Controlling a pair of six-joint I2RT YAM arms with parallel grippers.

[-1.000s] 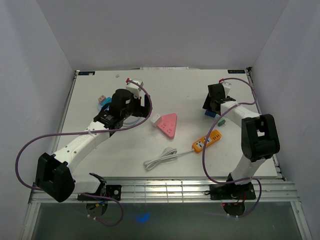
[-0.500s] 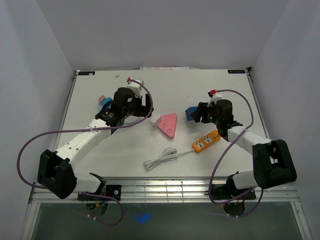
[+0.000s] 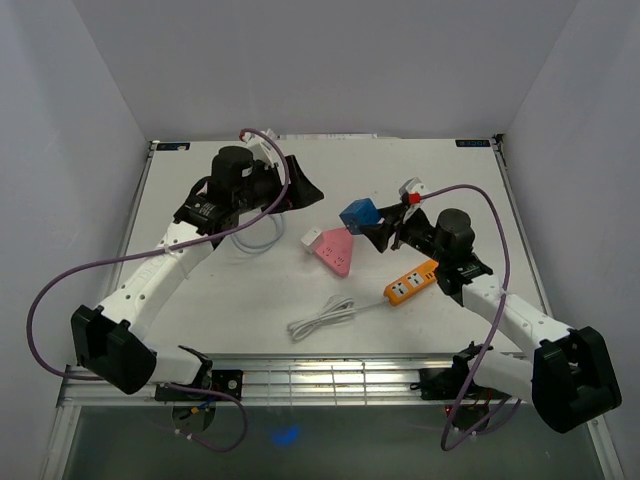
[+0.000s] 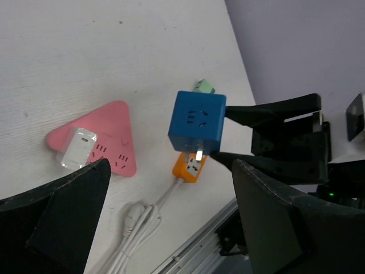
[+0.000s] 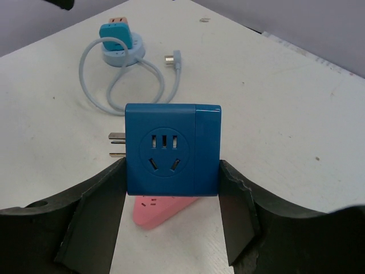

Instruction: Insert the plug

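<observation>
A blue cube plug (image 3: 358, 214) hangs above the table, its metal prongs showing on one side. My right gripper (image 3: 372, 225) is shut on it, one finger on each flank (image 5: 171, 149). Just beneath and beyond it lies a pink triangular power strip (image 3: 335, 250) (image 5: 154, 208) with a white adapter (image 3: 311, 240) plugged into it. My left gripper (image 3: 300, 190) is raised at the back left, open and holding nothing. In the left wrist view the left gripper (image 4: 171, 165) faces the blue cube (image 4: 195, 123) and the pink strip (image 4: 105, 140).
An orange power strip (image 3: 413, 281) (image 4: 190, 165) lies right of centre, with its white coiled cable (image 3: 322, 318) running toward the near edge. A pale blue round socket (image 5: 121, 45) with a looped cord sits at the back left. A small green piece (image 4: 203, 87) lies behind the cube.
My right arm has swung left from the far right, carrying the blue cube to above the pink strip. My left arm has lifted and shifted slightly back.
</observation>
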